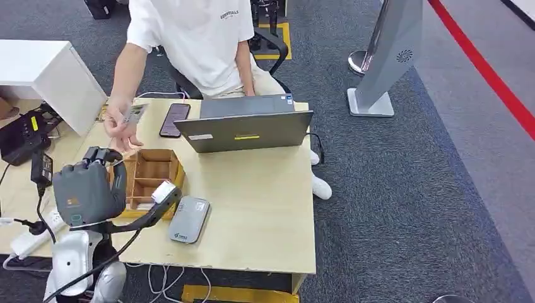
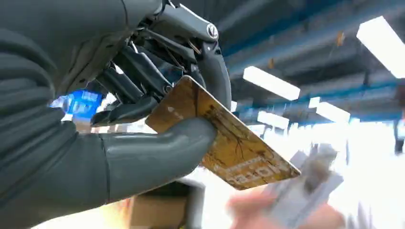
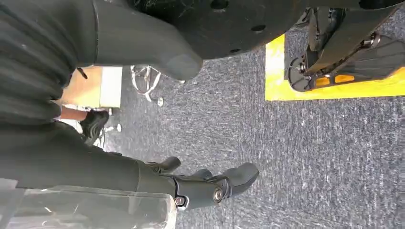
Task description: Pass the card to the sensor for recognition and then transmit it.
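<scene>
Office corner with grey carpet and a light wooden bench

Grey carpet (image 1: 404,189) covers the floor, crossed by a red stripe (image 1: 486,69) at the far right and yellow floor markings (image 1: 276,41) behind the office chair (image 1: 271,47). The pale wooden bench (image 1: 265,221) stands beside a white cabinet (image 1: 44,69). A grey slanted kiosk stand (image 1: 388,57) rises from the carpet, near a chrome post base (image 1: 361,61). In the left wrist view, long ceiling lights (image 2: 270,83) glow between blue beams (image 2: 305,43).
</scene>
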Controlling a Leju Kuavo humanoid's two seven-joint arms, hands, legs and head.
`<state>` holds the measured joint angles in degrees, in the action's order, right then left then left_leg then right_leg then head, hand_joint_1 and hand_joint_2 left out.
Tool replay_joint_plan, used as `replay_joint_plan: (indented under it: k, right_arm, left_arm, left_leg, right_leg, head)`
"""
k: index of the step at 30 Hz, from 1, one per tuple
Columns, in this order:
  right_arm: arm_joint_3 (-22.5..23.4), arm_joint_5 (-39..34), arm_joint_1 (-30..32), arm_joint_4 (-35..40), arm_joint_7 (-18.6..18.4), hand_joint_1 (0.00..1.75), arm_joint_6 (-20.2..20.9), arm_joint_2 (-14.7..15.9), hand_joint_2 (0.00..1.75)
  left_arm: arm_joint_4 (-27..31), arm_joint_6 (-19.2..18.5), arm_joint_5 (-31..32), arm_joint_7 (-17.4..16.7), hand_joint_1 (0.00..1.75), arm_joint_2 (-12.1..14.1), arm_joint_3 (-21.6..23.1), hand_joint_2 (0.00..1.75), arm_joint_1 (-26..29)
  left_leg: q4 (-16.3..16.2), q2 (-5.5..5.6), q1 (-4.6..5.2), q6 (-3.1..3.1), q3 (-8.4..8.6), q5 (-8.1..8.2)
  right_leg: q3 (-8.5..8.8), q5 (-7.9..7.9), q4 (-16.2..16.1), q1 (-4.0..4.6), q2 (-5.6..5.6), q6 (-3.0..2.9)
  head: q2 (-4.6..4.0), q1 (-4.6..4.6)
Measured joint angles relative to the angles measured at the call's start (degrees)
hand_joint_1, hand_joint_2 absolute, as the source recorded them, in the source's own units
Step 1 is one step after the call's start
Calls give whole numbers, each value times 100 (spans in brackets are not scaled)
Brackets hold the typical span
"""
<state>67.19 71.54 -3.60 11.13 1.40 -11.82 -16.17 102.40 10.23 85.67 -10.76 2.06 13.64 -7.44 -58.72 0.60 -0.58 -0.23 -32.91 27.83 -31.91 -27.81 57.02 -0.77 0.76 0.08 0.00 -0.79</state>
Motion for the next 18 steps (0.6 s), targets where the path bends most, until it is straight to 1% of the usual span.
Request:
replay_joint_plan:
  k: [2, 3, 4, 5, 7, 10, 11, 14, 18]
  right_arm:
    - [-29, 173, -3, 0, 11, 0, 0, 2, 175]
    - [-57, 243, -3, 0, 28, 0, 0, 7, 175]
    - [-83, 295, -7, -2, 56, 0, 0, 11, 175]
    - [-98, 301, -14, -2, 92, 0, 0, 13, 175]
    - [-118, 301, -14, -2, 125, 0, 0, 15, 175]
    - [-138, 301, -7, -2, 125, 0, 0, 22, 175]
    - [-149, 299, -8, -2, 120, 0, 0, 22, 175]
    - [-160, 286, -5, -2, 96, 0, 0, 22, 175]
    - [-162, 284, -6, -2, 94, 0, 0, 22, 175]
  left_arm:
    - [26, -186, 69, -280, 175, 147, 46, 175, -569]
    - [-144, -311, 74, -398, 175, 280, 46, 175, -934]
    - [-481, -387, 76, -452, 175, 399, 39, 175, -1328]
    - [-817, -365, 76, -463, 175, 515, 17, 175, -1629]
    - [-1487, -241, 74, -430, 175, 649, -70, 175, -2078]
    - [-2060, -50, 74, -347, 175, 736, -184, 175, -2368]
    - [-2193, -41, 74, -338, 0, 747, -217, 175, -2421]
    - [-2345, -87, 69, -286, 0, 767, -260, 175, -2432]
    - [-2407, -67, 60, -242, 0, 767, -298, 175, -2414]
  left_leg:
    - [0, 5, 1, 6, 0, -9]
    - [0, 7, 0, 6, -1, -14]
    - [0, 11, 0, 2, 0, -20]
    - [1, 11, 0, -6, 3, -25]
    - [1, 2, -1, -10, 7, -31]
    - [1, -4, -1, -13, 6, -33]
    - [1, -3, -1, -12, 6, -33]
    - [1, 0, 0, -12, -1, -32]
    - [1, 0, 1, -8, -6, -29]
  right_leg:
    - [1, 3, 0, 0, -6, -2]
    - [4, 7, 0, 0, -12, -1]
    - [7, 9, 1, 0, -18, 0]
    - [7, 16, 3, 0, -17, -1]
    - [5, 25, 6, 1, -4, -12]
    - [2, 27, 7, 0, 6, -9]
    - [2, 27, 7, 0, 6, -9]
    - [-2, 26, 5, 0, 3, -8]
    - [-5, 25, 3, 0, 4, -7]
  head:
    - [0, 0]
    - [0, 0]
    - [0, -2]
    - [0, 2]
    - [0, 0]
    - [0, 4]
    - [0, 0]
    - [0, 2]
    - [0, 2]
